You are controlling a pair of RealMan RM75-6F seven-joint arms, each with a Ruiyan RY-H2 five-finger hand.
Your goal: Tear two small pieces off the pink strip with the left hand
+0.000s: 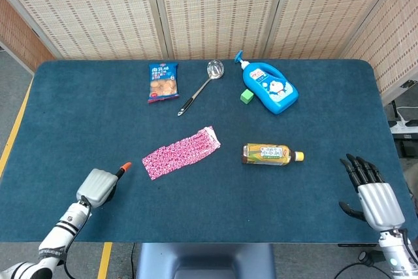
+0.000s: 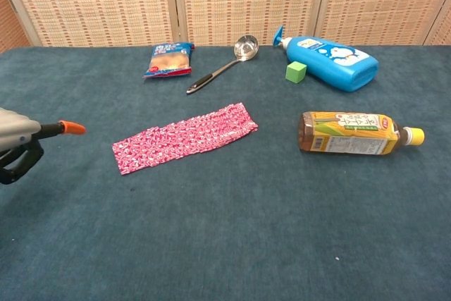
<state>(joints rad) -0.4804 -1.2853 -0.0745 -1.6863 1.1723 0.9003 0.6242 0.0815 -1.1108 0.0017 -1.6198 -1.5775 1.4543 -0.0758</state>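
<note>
The pink strip (image 1: pixel 181 152) lies flat and in one piece in the middle of the blue table; in the chest view the pink strip (image 2: pixel 184 137) runs from lower left to upper right. My left hand (image 1: pixel 98 187) hovers over the front left of the table, a short way left of the strip's near end. It holds nothing, and its orange fingertip (image 2: pixel 70 128) points toward the strip without touching it. My left hand (image 2: pixel 20 144) enters the chest view at the left edge, thumb curved apart below the finger. My right hand (image 1: pixel 372 194) is at the front right edge, fingers spread and empty.
A tea bottle (image 1: pixel 271 154) lies on its side right of the strip. Along the far edge are a snack bag (image 1: pixel 162 82), a metal ladle (image 1: pixel 199 87), a blue bottle (image 1: pixel 270 87) and a small green cube (image 1: pixel 246 96).
</note>
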